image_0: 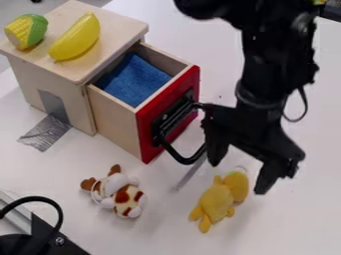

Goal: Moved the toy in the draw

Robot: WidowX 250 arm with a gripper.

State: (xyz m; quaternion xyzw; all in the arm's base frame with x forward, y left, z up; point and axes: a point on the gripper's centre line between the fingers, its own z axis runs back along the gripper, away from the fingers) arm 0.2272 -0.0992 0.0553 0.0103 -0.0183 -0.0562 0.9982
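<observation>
Black two-finger gripper point(242, 167) right of centre, fingers spread, holding nothing, near yellow plush toy point(216, 199) at lower right. Brown-and-white plush toy point(124, 195) lower left. Red-fronted wooden drawer point(144, 135) open left of centre, blue cloth point(135, 80) inside.

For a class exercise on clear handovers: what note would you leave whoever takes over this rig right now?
Black two-finger gripper: open, empty, by the yellow plush toy.
That toy and a brown-and-white plush toy lie on the white table.
Done: red-fronted wooden drawer is open, blue cloth inside.
Left: grasp a toy, probably the yellow one, and place it in the drawer.
</observation>
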